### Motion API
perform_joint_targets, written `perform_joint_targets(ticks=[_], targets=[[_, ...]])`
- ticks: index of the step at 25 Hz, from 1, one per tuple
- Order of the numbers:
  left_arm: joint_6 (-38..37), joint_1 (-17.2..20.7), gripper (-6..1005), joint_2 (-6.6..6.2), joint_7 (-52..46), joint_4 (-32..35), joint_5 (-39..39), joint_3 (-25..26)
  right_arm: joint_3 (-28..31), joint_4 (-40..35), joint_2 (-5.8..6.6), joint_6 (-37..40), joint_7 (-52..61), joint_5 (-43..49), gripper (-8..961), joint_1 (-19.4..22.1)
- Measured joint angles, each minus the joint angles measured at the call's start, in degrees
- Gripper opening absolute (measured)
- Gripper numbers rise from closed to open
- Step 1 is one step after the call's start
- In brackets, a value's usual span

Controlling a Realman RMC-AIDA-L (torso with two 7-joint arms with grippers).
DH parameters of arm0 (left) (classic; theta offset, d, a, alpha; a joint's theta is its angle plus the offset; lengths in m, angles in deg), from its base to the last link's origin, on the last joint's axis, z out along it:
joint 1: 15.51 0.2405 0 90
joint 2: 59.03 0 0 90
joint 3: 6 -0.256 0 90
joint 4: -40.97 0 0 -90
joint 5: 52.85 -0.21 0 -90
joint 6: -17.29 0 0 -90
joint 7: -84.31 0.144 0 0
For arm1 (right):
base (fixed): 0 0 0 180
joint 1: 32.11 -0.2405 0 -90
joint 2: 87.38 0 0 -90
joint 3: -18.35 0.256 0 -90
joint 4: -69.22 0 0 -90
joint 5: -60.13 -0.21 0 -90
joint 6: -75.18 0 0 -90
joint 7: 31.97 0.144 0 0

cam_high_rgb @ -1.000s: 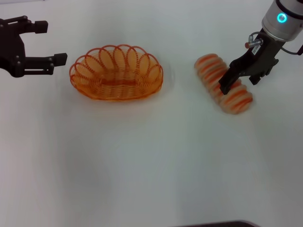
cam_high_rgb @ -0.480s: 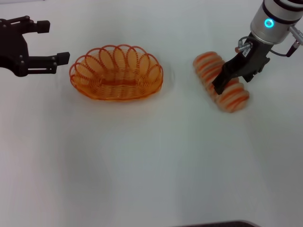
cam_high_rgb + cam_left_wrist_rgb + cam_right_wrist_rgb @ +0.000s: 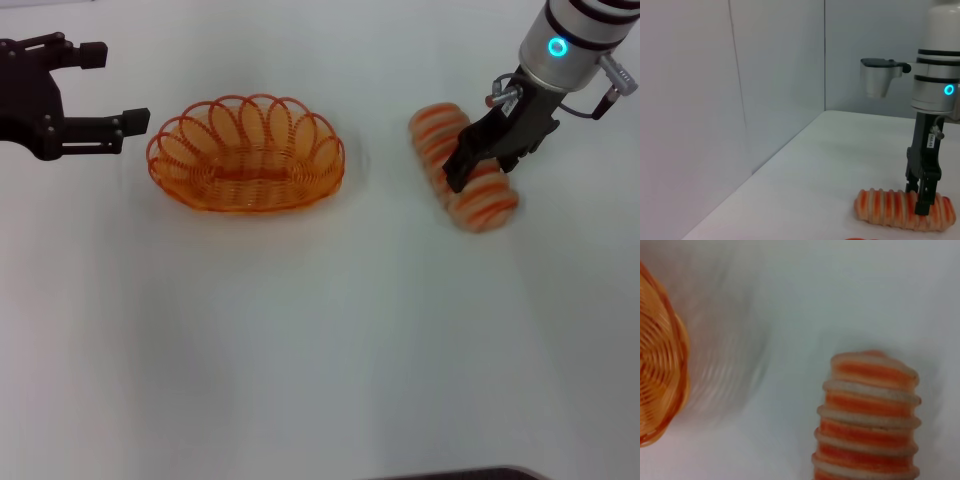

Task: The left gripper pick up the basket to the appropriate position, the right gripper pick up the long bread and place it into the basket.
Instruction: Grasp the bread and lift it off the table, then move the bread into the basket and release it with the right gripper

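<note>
Right gripper [image 3: 482, 165], still open across the long bread [image 3: 462, 170], is just starting to close on it; left gripper [image 3: 95, 95] waits open.

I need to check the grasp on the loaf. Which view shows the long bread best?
The head view: the whole long bread lies on the table with the right gripper across it. The left wrist view shows it side-on, the gripper astride it. The right wrist view shows only one ribbed end.

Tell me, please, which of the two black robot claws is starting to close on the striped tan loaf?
The right gripper, below the silver cuff with the lit ring, straddles the long bread; the left gripper hangs open beside the orange wire basket.
</note>
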Motion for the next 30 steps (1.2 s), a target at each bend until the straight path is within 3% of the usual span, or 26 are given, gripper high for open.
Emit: perform_joint_targets(ticks=[7, 10, 15, 20, 26, 29, 30], targets=[[-0.1, 0.0, 873, 0.10, 0.0, 0.0, 0.0, 0.0, 0.1, -0.4, -0.78, 0.3, 0.1, 0.1, 594, 0.6], [-0.2, 0.0, 873, 0.10, 0.0, 0.0, 0.0, 0.1, 0.2, -1.9, -0.90, 0.9, 0.1, -0.1, 563, 1.2], [-0.1, 0.0, 873, 0.11, -0.2, 0.0, 0.0, 0.2, 0.2, -9.7, -1.66, 3.6, 0.0, -0.1, 511, 3.3], [0.0, 0.1, 873, 0.08, -0.4, 0.0, 1.3, 0.3, 0.2, -17.5, -1.64, 7.5, -2.3, -0.2, 464, 3.9], [0.1, 0.0, 873, 0.05, -0.6, 0.0, 1.7, 0.5, 0.2, -21.3, -0.44, 9.4, -11.4, -2.1, 410, -0.3], [0.2, 0.0, 873, 0.12, -0.6, -0.1, 2.2, 0.5, 0.1, -21.3, -0.66, 9.4, -18.3, -3.0, 366, -2.8], [0.3, 0.0, 873, 0.12, -0.7, -0.3, 2.6, 0.5, 0.1, -21.3, -1.33, 9.5, -22.4, -3.1, 342, -4.5]])
